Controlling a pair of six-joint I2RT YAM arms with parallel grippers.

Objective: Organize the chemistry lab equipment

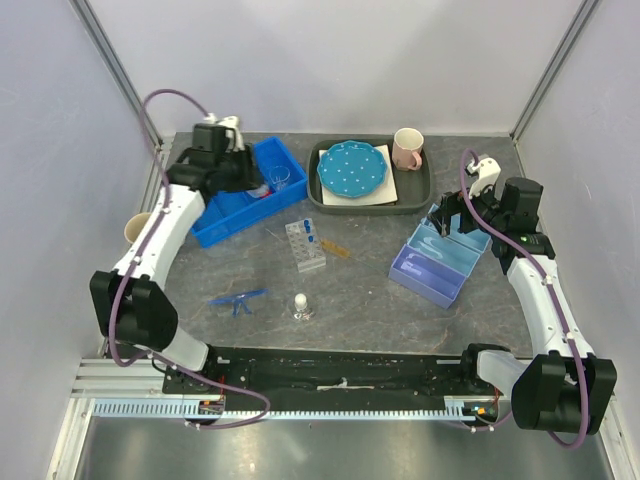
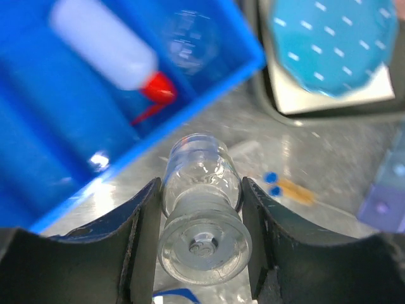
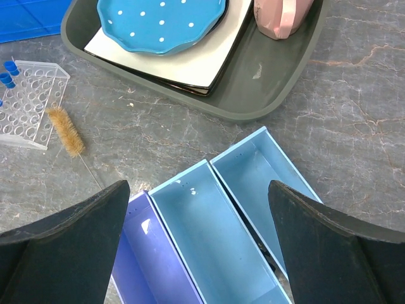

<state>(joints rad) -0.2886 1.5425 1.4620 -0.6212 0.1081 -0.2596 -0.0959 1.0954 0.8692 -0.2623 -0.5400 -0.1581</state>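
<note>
Flask [image 2: 202,244] gripped by left claw [image 2: 201,190] near blue bin [image 2: 209,81] rim; right claw [image 3: 197,190] spread apart.

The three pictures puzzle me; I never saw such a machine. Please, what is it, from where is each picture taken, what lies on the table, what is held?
It is a robot: two arms, each ending in a two-finger gripper. One picture looks down from above; the other two come from cameras on the wrists. On the table: a test-tube rack, blue safety glasses, a small flask, a blue bin holding a white squeeze bottle, a grey tray with a dotted plate and pink mug, and light-blue boxes. The left gripper is shut on a clear glass vessel near the bin. The right gripper is open, over the boxes.
</note>
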